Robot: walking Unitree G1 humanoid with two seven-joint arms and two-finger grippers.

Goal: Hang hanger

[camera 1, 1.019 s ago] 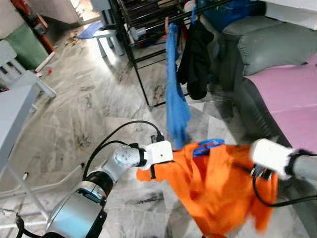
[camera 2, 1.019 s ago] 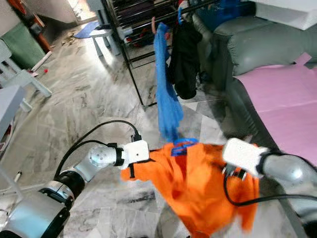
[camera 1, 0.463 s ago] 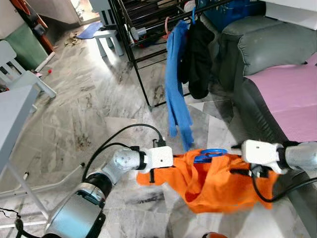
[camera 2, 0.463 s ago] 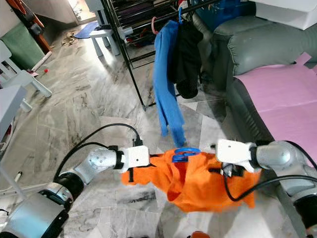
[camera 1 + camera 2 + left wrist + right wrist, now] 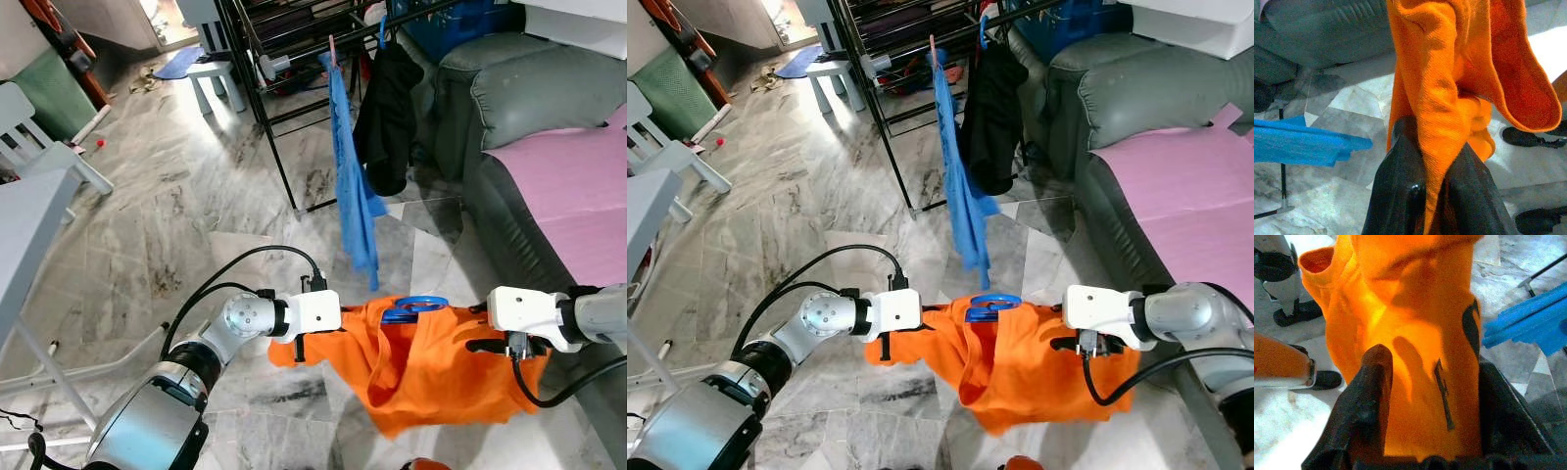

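From the head camera, your orange shirt [image 5: 431,367] on its blue hanger [image 5: 413,308] hangs stretched between both arms, below the black rack [image 5: 294,59]. Your left gripper [image 5: 1432,196] has its jaws clenched on a fold. Your right gripper [image 5: 1425,396] grasps shirt cloth between spread jaws.

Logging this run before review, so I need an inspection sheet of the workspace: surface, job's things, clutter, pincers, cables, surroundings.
Surface: grey marble floor.
Job's things: orange shirt on a blue hanger, held low before the black rack; blue garment and black garment hang there.
Clutter: small bits of litter by the far wall.
Pincers: left pincer shut on shirt fabric, right pincer open around shirt fabric.
Cables: black cable loops over the left arm; another below the right wrist.
Surroundings: grey sofa with pink cover, white chair.
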